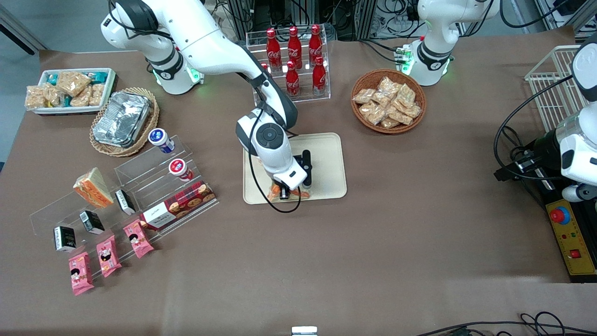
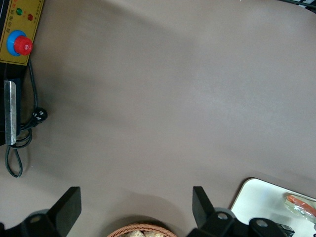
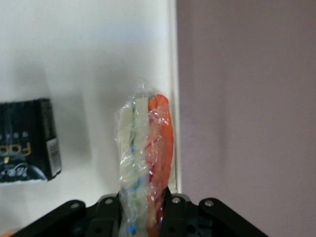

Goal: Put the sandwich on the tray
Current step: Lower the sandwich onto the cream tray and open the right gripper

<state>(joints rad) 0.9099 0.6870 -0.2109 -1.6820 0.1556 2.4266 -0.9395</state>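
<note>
My right gripper (image 1: 285,192) is low over the cream-beige tray (image 1: 329,154), at the tray's edge nearest the front camera. It is shut on the sandwich (image 1: 276,192), a clear-wrapped wedge with pale bread and an orange and green filling edge. In the right wrist view the sandwich (image 3: 145,148) sticks out from between the gripper's (image 3: 142,211) fingers, on edge over the tray (image 3: 89,54) just inside its rim. I cannot tell whether it touches the tray. The left wrist view shows a tray corner (image 2: 259,197) and the sandwich's orange end (image 2: 300,204).
A small black pack (image 3: 24,140) lies on the tray beside the sandwich. A stubbier orange-faced wedge (image 1: 92,187) sits on the acrylic shelf toward the working arm's end. A cola bottle rack (image 1: 294,58) and a wicker snack basket (image 1: 388,100) stand farther from the front camera.
</note>
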